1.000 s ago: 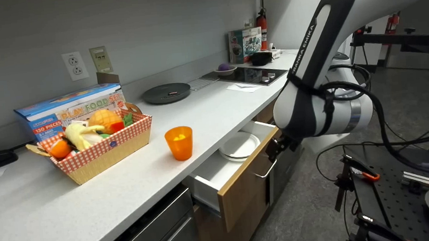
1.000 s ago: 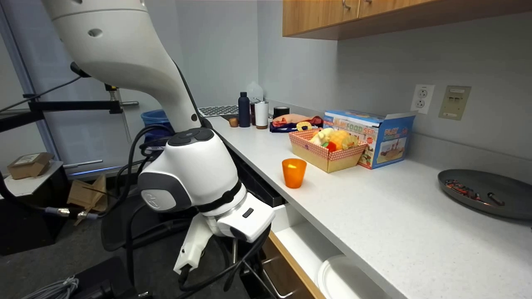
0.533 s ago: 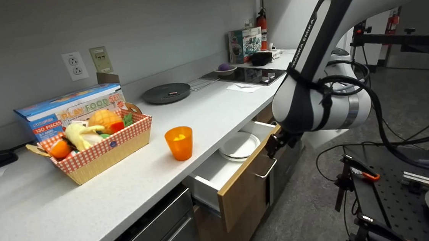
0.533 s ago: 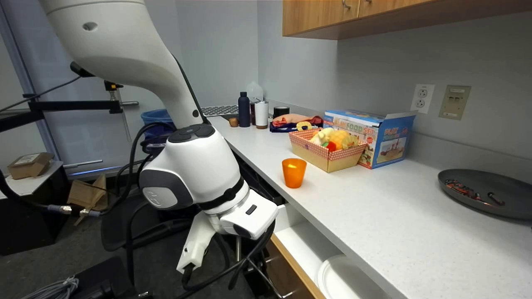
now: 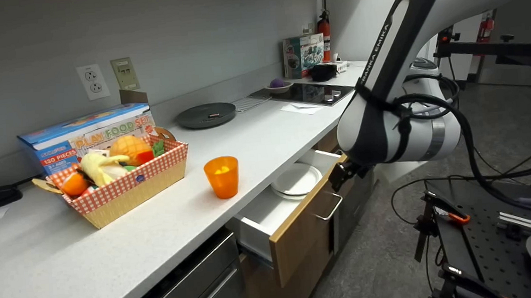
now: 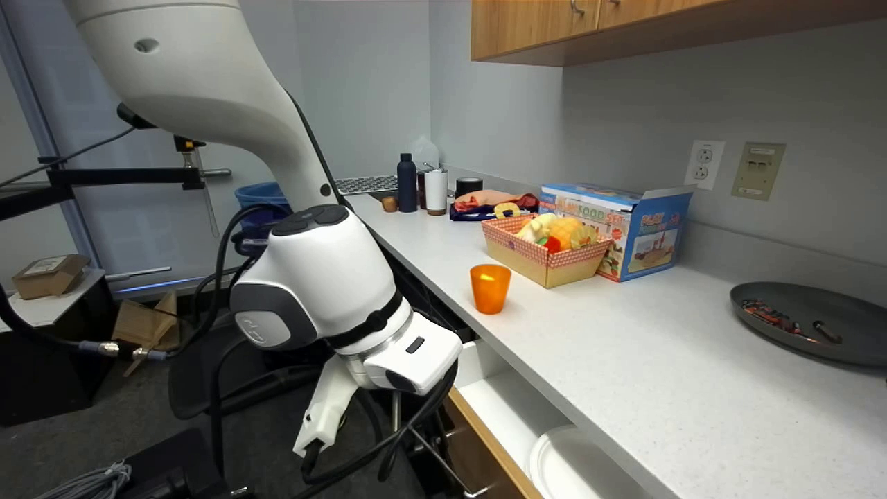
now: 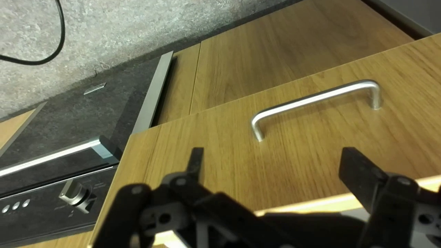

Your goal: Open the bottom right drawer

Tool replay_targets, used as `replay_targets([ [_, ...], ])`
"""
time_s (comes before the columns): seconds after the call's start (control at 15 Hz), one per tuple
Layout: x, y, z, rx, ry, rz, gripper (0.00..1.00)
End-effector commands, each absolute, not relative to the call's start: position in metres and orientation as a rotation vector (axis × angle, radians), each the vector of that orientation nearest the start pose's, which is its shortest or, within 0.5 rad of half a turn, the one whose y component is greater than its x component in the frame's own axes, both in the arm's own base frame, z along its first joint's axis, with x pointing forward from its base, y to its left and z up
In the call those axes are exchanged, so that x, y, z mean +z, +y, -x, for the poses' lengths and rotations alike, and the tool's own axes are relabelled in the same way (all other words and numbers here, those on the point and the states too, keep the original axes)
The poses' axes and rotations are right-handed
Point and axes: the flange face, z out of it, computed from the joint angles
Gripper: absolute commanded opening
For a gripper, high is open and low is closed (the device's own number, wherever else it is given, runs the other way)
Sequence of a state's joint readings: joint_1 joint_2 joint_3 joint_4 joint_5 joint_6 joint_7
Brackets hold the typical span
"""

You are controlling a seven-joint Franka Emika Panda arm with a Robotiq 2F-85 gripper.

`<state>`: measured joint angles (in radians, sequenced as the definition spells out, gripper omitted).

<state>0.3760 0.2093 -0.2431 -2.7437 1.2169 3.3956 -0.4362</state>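
One long counter, running above the drawer. Next in size, the white arm, out in front of the drawer, with a dark oven door off one end of the drawer and a lower wood front beneath it. Then the drawer itself: standing well out from under the counter, wood-grain front foremost, white inner box bared. By judgement, at the tail of the opening step, as good as finished; cannot tell whether fully out. Smaller, the gripper, near the drawer's top edge, contact with it impossible to tell. Inside the drawer, stacked white plates; higher than the drawer and near one end of it, an orange cup. On the drawer's front, the slim silver handle, ungripped. Smallest, the fingers, spread wide apart before the drawer's front, holding nothing. Next, probably back off from the drawer without nudging it inward; for a wider opening, drop to the handle, hook it and draw straight out.
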Motion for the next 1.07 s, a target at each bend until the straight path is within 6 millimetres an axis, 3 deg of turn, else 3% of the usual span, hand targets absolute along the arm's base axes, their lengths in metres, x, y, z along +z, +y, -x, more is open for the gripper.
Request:
replay_targets([
  [0.0, 0.221, -0.058, -0.365, -0.715, 0.993, 3.046, 1.00],
  [0.33, 0.256, -0.047, -0.366, -0.847, 0.912, 3.011, 1.00],
  [0.67, 0.287, -0.032, -0.406, -0.981, 0.883, 2.909, 1.00],
  [1.0, 0.293, -0.026, -0.453, -1.061, 0.841, 2.889, 1.00],
])
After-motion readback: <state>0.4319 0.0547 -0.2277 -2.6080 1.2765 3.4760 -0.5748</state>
